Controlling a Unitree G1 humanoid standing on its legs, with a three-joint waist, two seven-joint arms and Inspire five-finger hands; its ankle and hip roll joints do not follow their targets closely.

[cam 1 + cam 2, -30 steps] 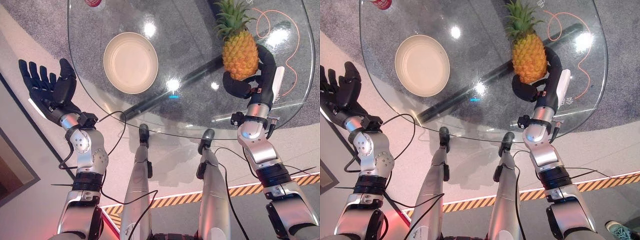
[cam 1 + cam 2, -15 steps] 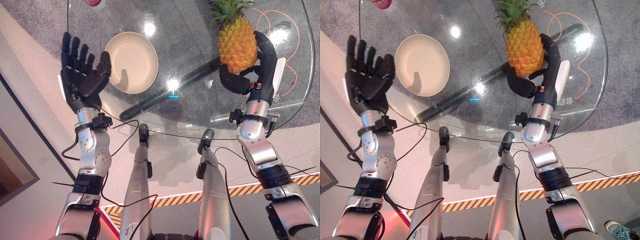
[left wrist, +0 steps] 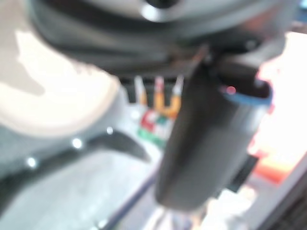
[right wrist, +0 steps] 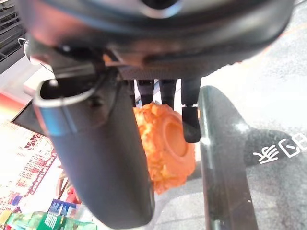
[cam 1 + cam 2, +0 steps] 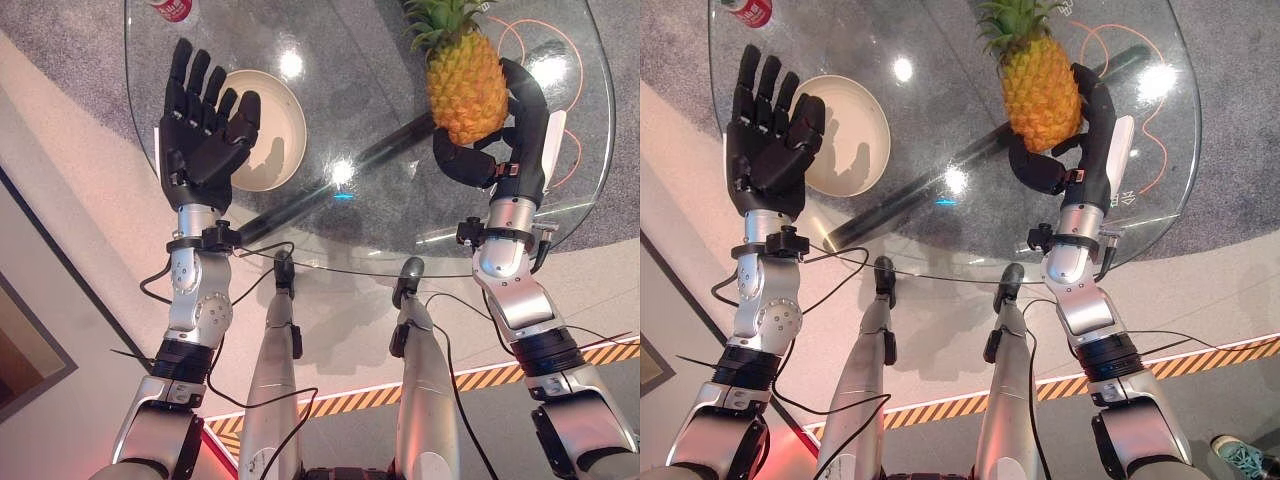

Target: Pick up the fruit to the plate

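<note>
My right hand (image 5: 527,130) is shut on a pineapple (image 5: 465,85), yellow-orange with a green crown, and holds it upright over the right side of the round glass table (image 5: 350,268). In the right wrist view the pineapple (image 4: 165,143) sits between the thumb (image 4: 96,153) and the fingers (image 4: 189,120). A cream plate (image 5: 282,125) lies on the table's left half. My left hand (image 5: 205,150) is open with straight spread fingers, raised in front of the plate's left part and holding nothing. The plate (image 3: 53,100) also shows as a pale blur in the left wrist view.
A red can (image 5: 172,8) stands at the table's far left edge. A dark bar (image 5: 330,185) runs slantwise under the glass. An orange cable loop (image 5: 578,60) lies on the glass at the far right.
My left hand has swung in from outside the table's left edge and now covers the plate's left part. My right hand has raised the pineapple a little and shifted it left.
</note>
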